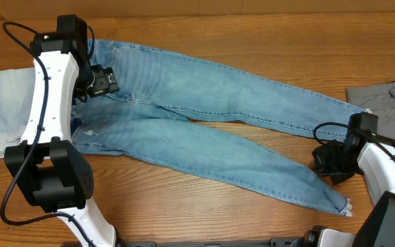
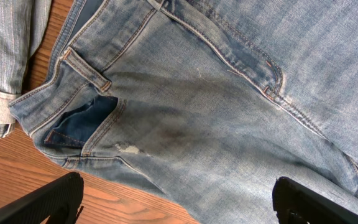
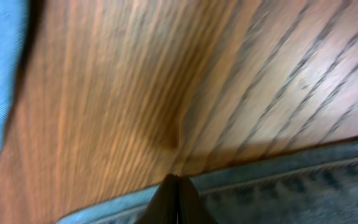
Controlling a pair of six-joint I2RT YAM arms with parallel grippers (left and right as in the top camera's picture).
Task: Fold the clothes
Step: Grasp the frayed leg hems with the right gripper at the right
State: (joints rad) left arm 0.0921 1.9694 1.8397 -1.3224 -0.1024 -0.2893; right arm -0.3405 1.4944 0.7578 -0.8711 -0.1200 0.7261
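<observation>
The jeans (image 1: 204,130) lie flat on the table (image 1: 252,226), arms at both ends.
Overhead: left gripper (image 1: 101,81) over the waist, right gripper (image 1: 329,161) by the hems. Left wrist: jaws wide above the pocket (image 2: 79,124), likely poised to grasp. Right wrist: jaws shut at a leg's edge; pinch unclear.

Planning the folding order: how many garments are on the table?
3: jeans spread across the middle, paler denim at the left edge, grey trousers at the right edge; others may be hidden.
</observation>
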